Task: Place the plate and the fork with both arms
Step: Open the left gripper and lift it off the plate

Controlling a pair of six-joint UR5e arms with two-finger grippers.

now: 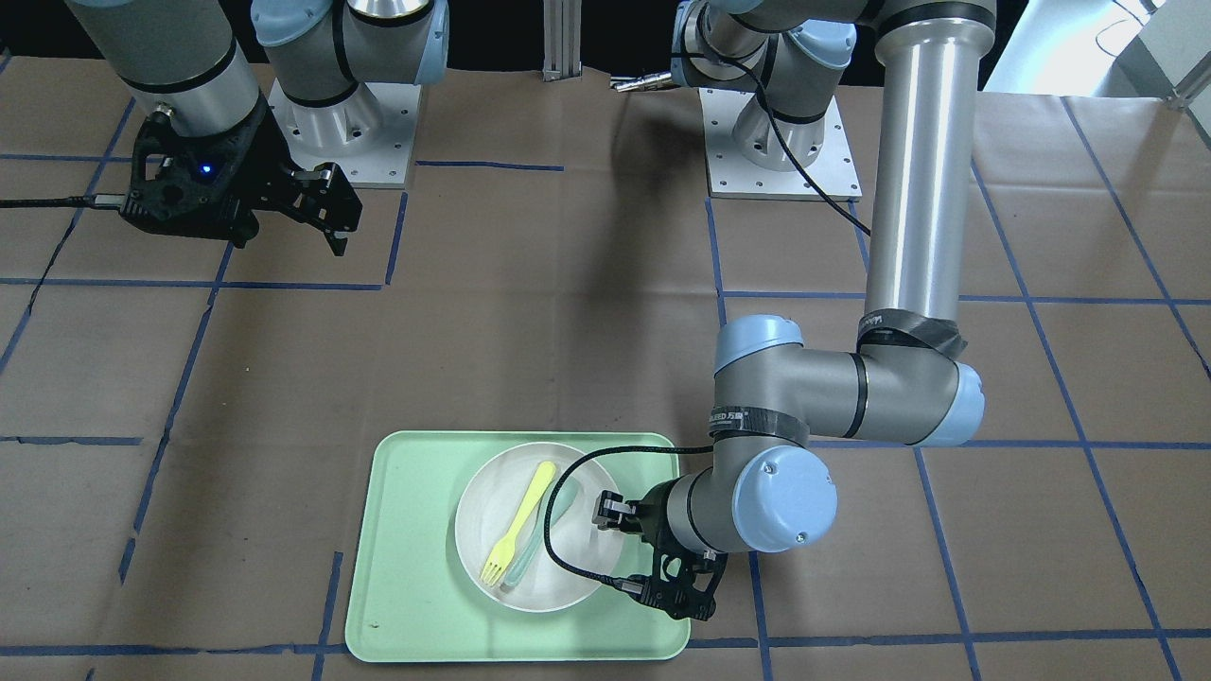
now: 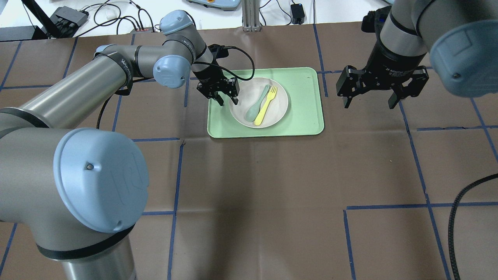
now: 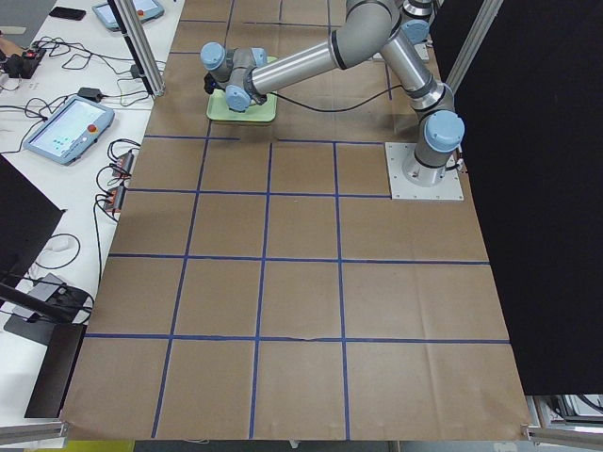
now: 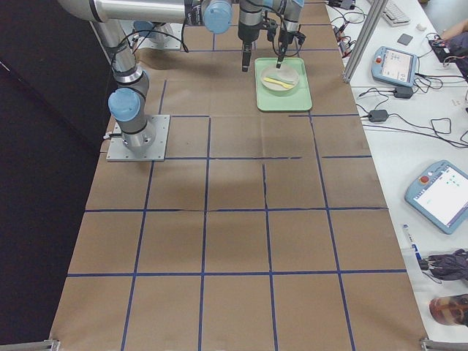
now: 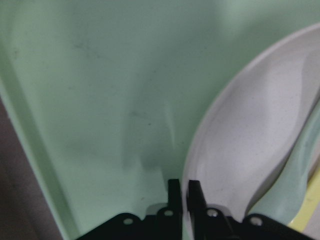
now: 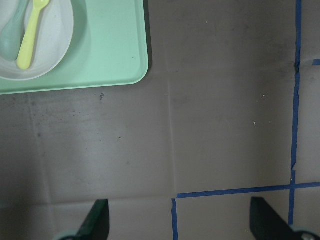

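The off-white plate (image 2: 278, 97) lies in the light-green tray (image 2: 305, 112). The pale-yellow fork (image 2: 266, 105) rests in it beside a grey-green spoon (image 2: 256, 104). My left gripper (image 2: 228, 101) is at the plate's left rim. In the left wrist view its fingertips (image 5: 184, 187) stand partly open around the plate's rim (image 5: 240, 150). My right gripper (image 2: 367, 103) hangs open and empty over the brown table to the right of the tray. From the front, the plate (image 1: 577, 567), the fork (image 1: 518, 523) and the left gripper (image 1: 605, 515) all show.
The tray (image 1: 407, 567) sits on brown paper marked with a blue tape grid. The right wrist view shows the tray's corner (image 6: 125, 60) and the fork (image 6: 31, 35) at its upper left. The left arm's black cable (image 1: 558, 558) loops over the plate.
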